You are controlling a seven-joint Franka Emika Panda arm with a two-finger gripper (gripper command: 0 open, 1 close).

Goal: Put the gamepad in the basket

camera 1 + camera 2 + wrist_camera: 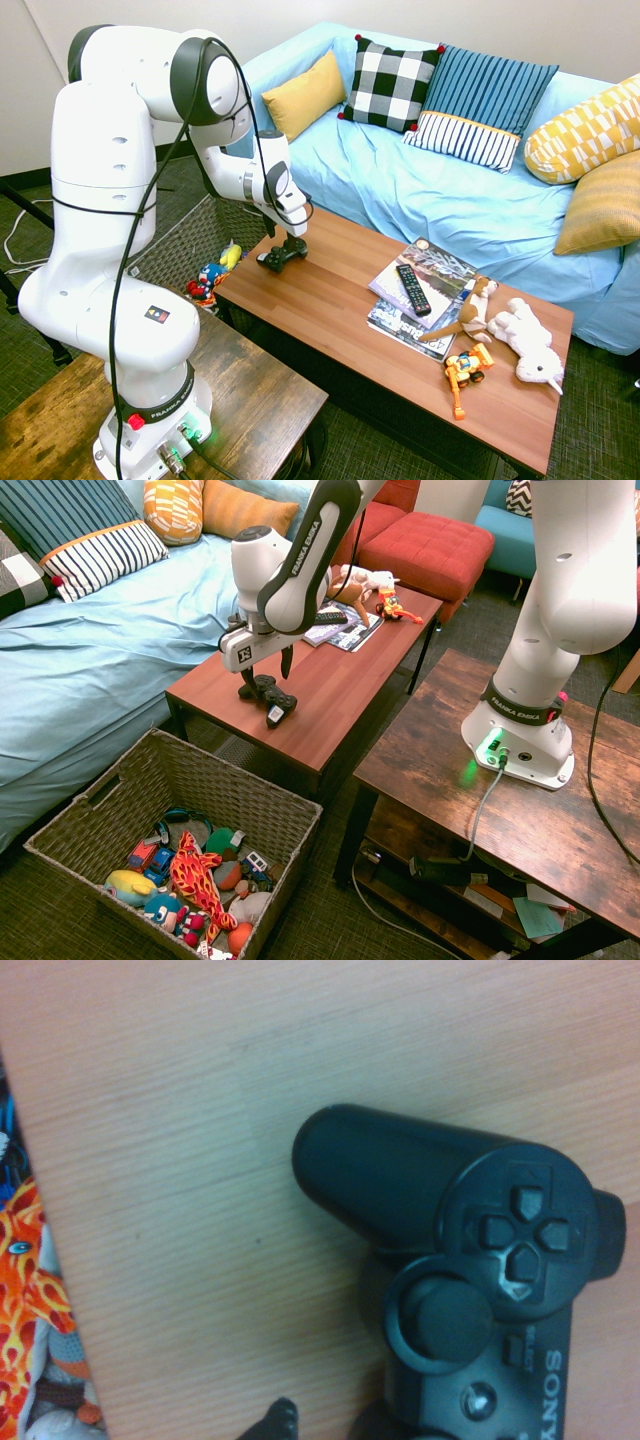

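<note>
The open pincer (263, 677) hangs directly over the gamepad (271, 698), which lies on the surface (330, 695) at the corner nearest the basket (100, 810).

Blue sofa (450, 190) (cushioned), perhaps carpet.

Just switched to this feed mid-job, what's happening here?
The arm's gripper is above the gamepad, which sits near the end of the coffee table closest to the basket. The fingers are open above the pad and haven't grasped it. The basket, a woven one on the floor just past that end, already holds toys. The gamepad isn't in it yet.
</note>
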